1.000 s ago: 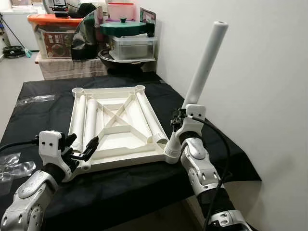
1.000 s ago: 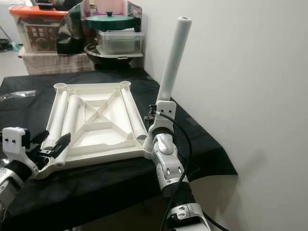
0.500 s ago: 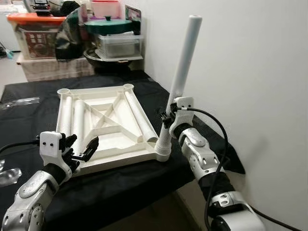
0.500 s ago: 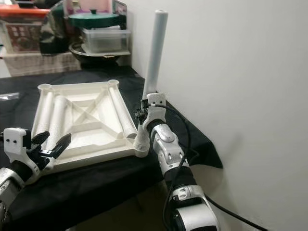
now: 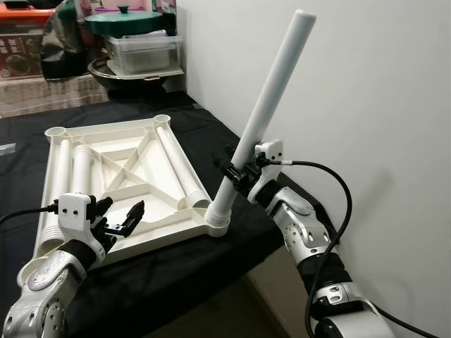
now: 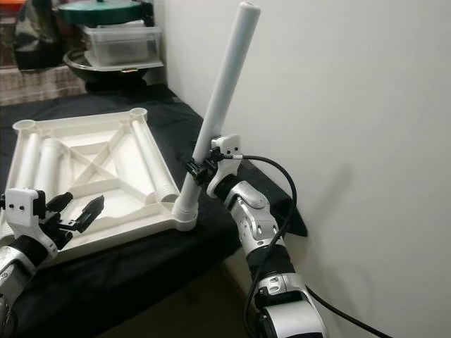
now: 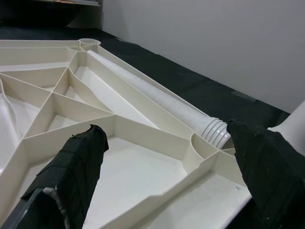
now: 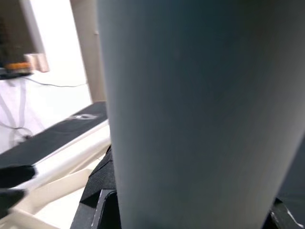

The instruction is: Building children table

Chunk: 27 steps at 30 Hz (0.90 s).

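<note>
The white tabletop (image 5: 106, 128) lies upside down on a black cloth. A white leg (image 5: 271, 98) stands in its near right corner socket (image 5: 217, 224), leaning away to the right. My right gripper (image 5: 236, 172) is shut on this leg low down, just above the socket; the leg (image 8: 190, 119) looms close in the right wrist view. My left gripper (image 5: 121, 217) hovers open over the tabletop's front rim, nothing between its fingers (image 7: 76, 167). Three loose legs lie inside the tabletop, one (image 7: 152, 98) along its right side.
A white wall (image 5: 366, 84) runs close along the table's right side. At the back stand a clear box (image 5: 144, 53) with a green lid (image 5: 123, 21) and a dark pan. The black cloth (image 5: 211, 134) carries on right of the socket to the wall.
The camera has swung, so the tabletop now sits further left in the picture. The leg held by my right gripper leans more to the right than half a second ago. My left gripper stays open.
</note>
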Available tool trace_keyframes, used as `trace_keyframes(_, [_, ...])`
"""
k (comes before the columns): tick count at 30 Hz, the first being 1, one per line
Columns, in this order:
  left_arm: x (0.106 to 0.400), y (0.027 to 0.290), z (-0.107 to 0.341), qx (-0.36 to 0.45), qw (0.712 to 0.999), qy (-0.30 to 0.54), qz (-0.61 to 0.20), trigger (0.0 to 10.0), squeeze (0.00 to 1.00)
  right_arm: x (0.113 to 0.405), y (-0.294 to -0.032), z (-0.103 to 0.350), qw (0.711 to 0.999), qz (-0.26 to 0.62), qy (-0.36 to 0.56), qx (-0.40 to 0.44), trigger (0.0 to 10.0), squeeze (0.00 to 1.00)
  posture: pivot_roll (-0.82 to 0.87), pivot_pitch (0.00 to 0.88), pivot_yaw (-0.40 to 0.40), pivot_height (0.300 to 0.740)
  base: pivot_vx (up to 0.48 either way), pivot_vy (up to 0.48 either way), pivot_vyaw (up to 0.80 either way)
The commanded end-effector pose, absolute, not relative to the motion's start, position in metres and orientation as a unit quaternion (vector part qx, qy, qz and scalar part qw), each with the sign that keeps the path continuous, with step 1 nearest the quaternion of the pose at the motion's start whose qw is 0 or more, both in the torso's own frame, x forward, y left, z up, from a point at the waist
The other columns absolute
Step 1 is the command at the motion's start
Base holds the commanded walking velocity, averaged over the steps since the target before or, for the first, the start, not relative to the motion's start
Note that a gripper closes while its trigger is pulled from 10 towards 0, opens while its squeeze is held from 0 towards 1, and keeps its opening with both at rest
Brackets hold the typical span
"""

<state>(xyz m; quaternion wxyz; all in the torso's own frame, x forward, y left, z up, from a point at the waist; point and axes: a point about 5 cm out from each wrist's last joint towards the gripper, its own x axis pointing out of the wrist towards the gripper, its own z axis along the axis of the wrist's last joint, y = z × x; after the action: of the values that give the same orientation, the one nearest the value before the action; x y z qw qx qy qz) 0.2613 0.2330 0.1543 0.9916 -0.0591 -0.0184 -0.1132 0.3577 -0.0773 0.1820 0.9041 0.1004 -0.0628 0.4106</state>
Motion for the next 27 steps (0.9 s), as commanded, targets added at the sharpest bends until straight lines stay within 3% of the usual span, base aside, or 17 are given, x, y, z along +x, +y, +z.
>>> trace_keyframes(1, [0.261, 0.233, 0.152, -0.056, 0.992, -0.013, -0.113, 10.0, 0.0, 0.345, -0.066, 0.147, 0.868, 0.483, 0.032, 0.107, 0.0, 0.0, 0.06, 0.0, -0.071, 0.74, 0.0, 0.0, 0.0])
trace_keyframes(2, [0.261, 0.233, 0.152, -0.056, 0.992, -0.013, -0.113, 10.0, 0.0, 0.343, -0.064, 0.148, 0.853, 0.512, 0.034, 0.1, 0.0, 0.0, 0.06, 0.0, -0.071, 0.74, 0.0, 0.0, 0.0])
trace_keyframes(5, [0.261, 0.233, 0.151, -0.056, 0.992, -0.013, -0.113, 10.0, 0.0, 0.342, -0.063, 0.148, 0.843, 0.529, 0.041, 0.091, 0.0, 0.0, 0.06, 0.0, -0.072, 0.74, 0.0, 0.0, 0.0])
trace_keyframes(27, [0.26, 0.229, 0.148, -0.06, 0.992, -0.011, -0.11, 10.0, 0.0, 0.35, -0.056, 0.165, 0.785, 0.618, 0.041, 0.03, 0.0, 0.0, 0.07, 0.0, -0.094, 0.74, 0.0, 0.0, 0.0])
